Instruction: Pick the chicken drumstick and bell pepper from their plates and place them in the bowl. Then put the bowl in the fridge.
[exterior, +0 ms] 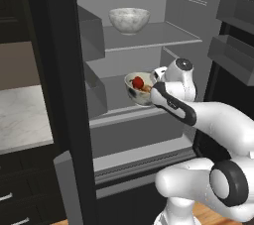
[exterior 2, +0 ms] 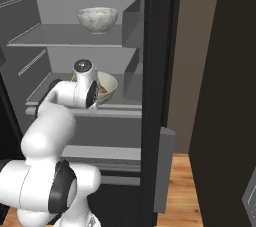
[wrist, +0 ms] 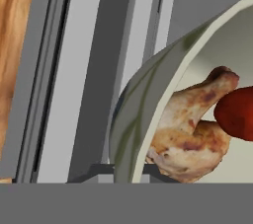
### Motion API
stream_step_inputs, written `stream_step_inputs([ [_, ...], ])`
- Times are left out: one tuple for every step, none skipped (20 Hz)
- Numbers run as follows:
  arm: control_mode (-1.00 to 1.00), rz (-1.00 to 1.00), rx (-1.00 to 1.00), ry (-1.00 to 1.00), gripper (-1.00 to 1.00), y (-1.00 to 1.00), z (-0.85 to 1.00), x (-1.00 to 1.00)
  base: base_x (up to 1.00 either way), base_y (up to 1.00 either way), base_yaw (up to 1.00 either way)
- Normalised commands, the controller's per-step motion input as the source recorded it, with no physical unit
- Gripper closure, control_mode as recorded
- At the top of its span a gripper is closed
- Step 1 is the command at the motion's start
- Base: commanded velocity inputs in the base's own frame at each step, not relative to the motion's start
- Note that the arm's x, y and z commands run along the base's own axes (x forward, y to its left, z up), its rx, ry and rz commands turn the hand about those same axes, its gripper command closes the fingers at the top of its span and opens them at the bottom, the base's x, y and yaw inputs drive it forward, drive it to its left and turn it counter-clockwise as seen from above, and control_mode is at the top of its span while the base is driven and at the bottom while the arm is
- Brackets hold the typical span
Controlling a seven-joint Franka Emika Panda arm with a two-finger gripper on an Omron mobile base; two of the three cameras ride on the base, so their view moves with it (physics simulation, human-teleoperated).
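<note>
The black fridge (exterior: 59,70) stands open, grey inside. My gripper (exterior: 152,89) is shut on the near rim of the pale bowl (exterior: 137,96), holding it over the front of the middle shelf (exterior: 116,110); I cannot tell whether the bowl touches the shelf. In the bowl lie the red bell pepper (exterior: 137,83) and the golden-brown chicken drumstick (exterior: 147,89). The hand view shows the bowl's rim (wrist: 143,104) running between my gripper (wrist: 129,174), with the drumstick (wrist: 192,129) and the pepper (wrist: 237,112) inside. From the right, my hand covers part of the bowl (exterior 2: 110,86). The blue plates are out of view.
A marbled grey-white bowl (exterior: 129,20) sits on the upper shelf (exterior: 163,34). Door bins (exterior: 233,50) hang on the open right door. A grey side bin (exterior: 94,92) juts out left of the bowl. A marble counter (exterior: 22,115) lies left of the fridge.
</note>
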Motion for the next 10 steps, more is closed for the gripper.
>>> stream_step_inputs([
  [-1.0, 0.0, 0.0, 0.0, 1.0, 0.31, -0.02, 0.56, 0.0, 0.0, 0.0],
  [-1.0, 0.0, 0.0, 0.0, 1.0, 0.32, -0.03, 0.58, 0.0, 0.0, 0.0],
  [-1.0, 0.0, 0.0, 0.0, 1.0, 0.33, -0.03, 0.58, 0.0, 0.0, 0.0],
  [-1.0, 0.0, 0.0, 0.0, 1.0, 0.34, -0.04, 0.59, 0.0, 0.0, 0.0],
  [-1.0, 0.0, -0.01, -0.01, 1.0, 0.34, -0.06, 0.57, 0.0, 0.0, 0.0],
  [-1.0, 0.0, -0.01, -0.03, 1.0, 0.34, -0.06, 0.55, 0.0, 0.0, 0.0],
  [-1.0, 0.0, -0.02, -0.02, 1.0, 0.32, -0.09, 0.54, 0.0, 0.0, 0.0],
  [-1.0, 0.0, -0.03, -0.03, 1.0, 0.31, -0.11, 0.51, 0.0, 0.0, 0.0],
  [-1.0, 0.0, -0.03, -0.03, 1.0, 0.29, -0.15, 0.5, 0.0, 0.0, 0.0],
  [-1.0, -0.02, -0.05, -0.03, 1.0, 0.25, -0.15, 0.49, 0.0, 0.0, 0.0],
])
